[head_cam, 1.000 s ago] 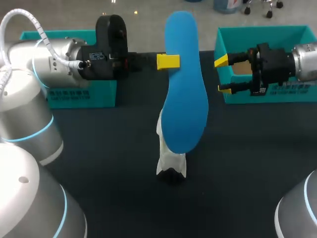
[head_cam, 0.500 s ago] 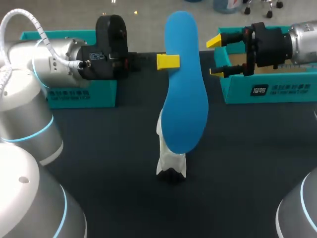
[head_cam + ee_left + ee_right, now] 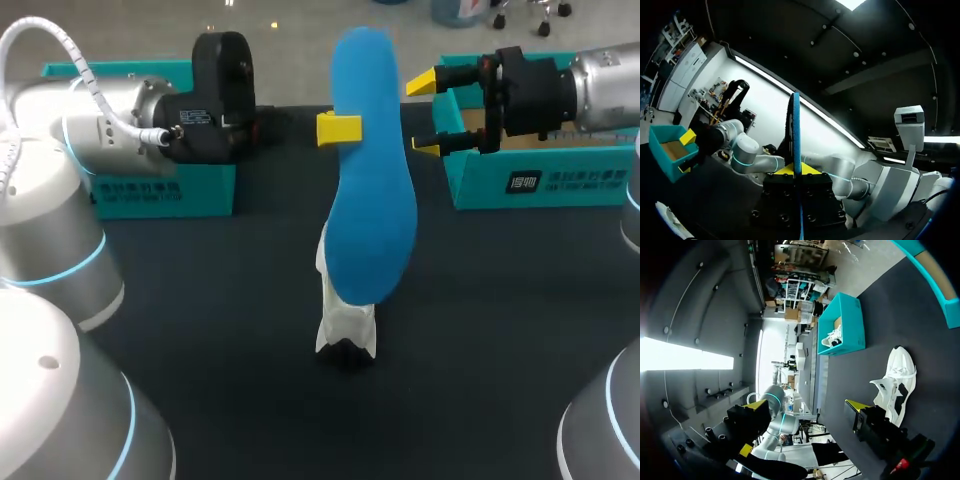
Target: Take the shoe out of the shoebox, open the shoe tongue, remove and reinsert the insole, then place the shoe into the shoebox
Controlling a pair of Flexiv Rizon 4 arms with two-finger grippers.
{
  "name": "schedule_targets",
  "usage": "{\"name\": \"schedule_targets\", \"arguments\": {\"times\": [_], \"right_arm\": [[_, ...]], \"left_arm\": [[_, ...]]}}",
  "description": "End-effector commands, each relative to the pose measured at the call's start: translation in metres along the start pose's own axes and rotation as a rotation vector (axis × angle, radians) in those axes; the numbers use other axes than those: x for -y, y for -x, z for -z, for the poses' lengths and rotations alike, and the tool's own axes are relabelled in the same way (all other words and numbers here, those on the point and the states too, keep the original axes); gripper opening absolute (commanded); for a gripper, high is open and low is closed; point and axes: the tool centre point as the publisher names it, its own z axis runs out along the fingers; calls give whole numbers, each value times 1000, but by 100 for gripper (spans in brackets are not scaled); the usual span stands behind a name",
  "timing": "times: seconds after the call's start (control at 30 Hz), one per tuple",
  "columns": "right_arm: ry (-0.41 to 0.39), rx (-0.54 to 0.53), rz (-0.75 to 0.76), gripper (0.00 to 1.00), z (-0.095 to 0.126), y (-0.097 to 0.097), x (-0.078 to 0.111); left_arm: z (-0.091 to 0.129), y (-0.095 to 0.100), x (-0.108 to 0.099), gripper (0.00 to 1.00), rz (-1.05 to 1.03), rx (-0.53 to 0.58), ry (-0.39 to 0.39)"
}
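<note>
While left end effector (image 3: 344,127) pinches upright blue insole (image 3: 372,190), right end effector (image 3: 425,115) held level, spread wide.

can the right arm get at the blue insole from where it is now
Probably yes. The right pincer is open and level with the upper part of the insole, with nothing between them. The left pincer grips the opposite edge, leaving this side free.
</note>
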Motion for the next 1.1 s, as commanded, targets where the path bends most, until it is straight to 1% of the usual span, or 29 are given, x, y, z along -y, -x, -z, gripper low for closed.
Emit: {"name": "schedule_targets", "arguments": {"times": [0.03,0.13,0.23,0.73,0.77,0.8,0.83,0.87,0.9,0.93,0.97,1.0,1.07,1.1], "right_arm": [[-1,1,0,100,-1,0,-1],[-1,1,0,100,-1,0,-1],[-1,1,0,100,-1,0,-1],[-1,1,0,100,-1,0,-1],[-1,1,0,100,-1,0,-1],[-1,1,0,100,-1,0,-1],[-1,1,0,100,-1,0,-1],[-1,1,0,100,-1,0,-1],[-1,1,0,100,-1,0,-1],[-1,1,0,100,-1,0,-1],[-1,1,0,100,-1,0,-1],[-1,1,0,100,-1,0,-1],[-1,1,0,100,-1,0,-1],[-1,1,0,100,-1,0,-1]], "left_arm": [[28,6,-4,0,-356,28,188],[44,14,-5,0,-477,54,209],[58,26,-4,0,-510,92,190],[58,26,-4,0,-510,92,190],[60,33,-7,0,-614,114,234],[63,41,-11,0,-741,111,277],[64,47,-12,0,-817,114,237],[65,51,-13,0,-896,93,217],[66,55,-14,0,-972,94,218],[67,61,-16,0,-1119,68,256],[68,64,-16,0,-1157,59,236],[68,69,-12,0,-1245,75,191],[68,75,-9,0,-1400,20,227],[68,78,-8,0,-1449,12,224]]}}
